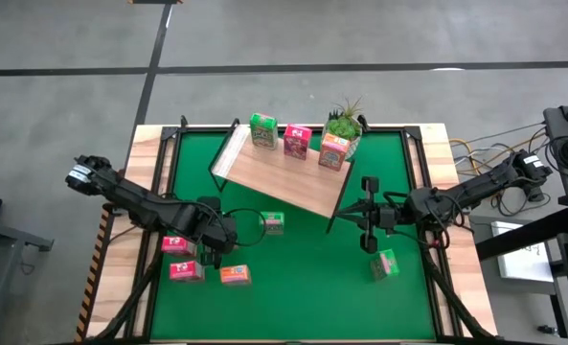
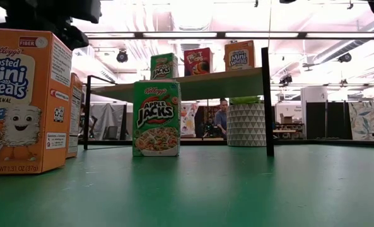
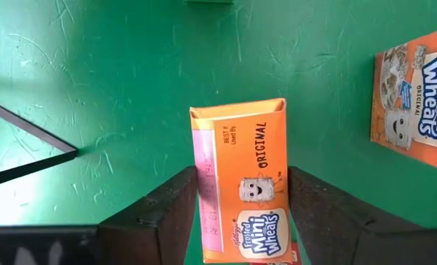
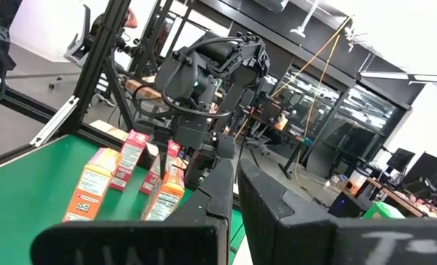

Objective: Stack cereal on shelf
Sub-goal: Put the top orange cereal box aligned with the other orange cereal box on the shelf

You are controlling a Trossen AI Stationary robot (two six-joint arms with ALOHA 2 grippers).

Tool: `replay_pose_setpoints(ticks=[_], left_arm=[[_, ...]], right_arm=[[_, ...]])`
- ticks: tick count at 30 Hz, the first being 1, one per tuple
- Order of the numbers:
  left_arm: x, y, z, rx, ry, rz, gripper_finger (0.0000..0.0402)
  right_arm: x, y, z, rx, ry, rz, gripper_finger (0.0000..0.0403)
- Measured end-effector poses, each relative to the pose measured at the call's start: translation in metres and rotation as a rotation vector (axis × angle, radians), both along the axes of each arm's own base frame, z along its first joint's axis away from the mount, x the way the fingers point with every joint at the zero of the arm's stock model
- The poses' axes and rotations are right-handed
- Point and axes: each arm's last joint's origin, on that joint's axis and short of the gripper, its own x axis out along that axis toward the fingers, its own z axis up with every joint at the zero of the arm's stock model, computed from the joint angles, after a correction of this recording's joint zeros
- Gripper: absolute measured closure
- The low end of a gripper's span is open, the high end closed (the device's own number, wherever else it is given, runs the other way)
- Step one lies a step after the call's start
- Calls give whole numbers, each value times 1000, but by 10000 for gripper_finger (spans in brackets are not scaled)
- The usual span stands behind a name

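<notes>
We see the shelf (image 1: 288,177), a light-wood board in a thin black frame, standing raised over the green mat (image 1: 303,287) on the counter (image 1: 461,278). On top of it stand three small boxes in a row: a green box (image 1: 262,130), a pink-red box (image 1: 297,142) and an orange box (image 1: 333,151), just beside a potted plant (image 1: 344,123). The left gripper (image 1: 212,251) hangs over an orange Mini-Wheats box (image 3: 240,191); we cannot tell whether its jaws press it. A green Apple Jacks box (image 2: 156,118) stands upright on the mat near the shelf. The right gripper (image 1: 368,213) waits beside the shelf, jaws closed on nothing.
</notes>
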Motion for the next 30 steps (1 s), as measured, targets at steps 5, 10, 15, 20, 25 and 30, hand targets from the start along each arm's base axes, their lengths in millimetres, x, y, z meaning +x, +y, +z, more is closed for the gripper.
replay_pose_setpoints(ticks=[5, 10, 15, 20, 25, 30], left_arm=[[1, 0, 0, -4, -14, 16, 230], [0, 1, -4, 16, -21, 46, 222], [-2, 2, -10, 19, -8, 51, 188], [-1, 1, -11, 17, -16, 41, 166], [-1, 1, -11, 15, -20, 44, 171], [1, 0, -14, 1, -47, 61, 177]], right_arm=[[0, 0, 0, 7, 4, 1, 390], [0, 0, 0, 16, 5, 2, 390], [0, 0, 0, 15, 5, 2, 390], [0, 0, 0, 15, 6, 2, 390], [0, 0, 0, 14, 6, 2, 390], [0, 0, -1, 11, 9, 2, 390]])
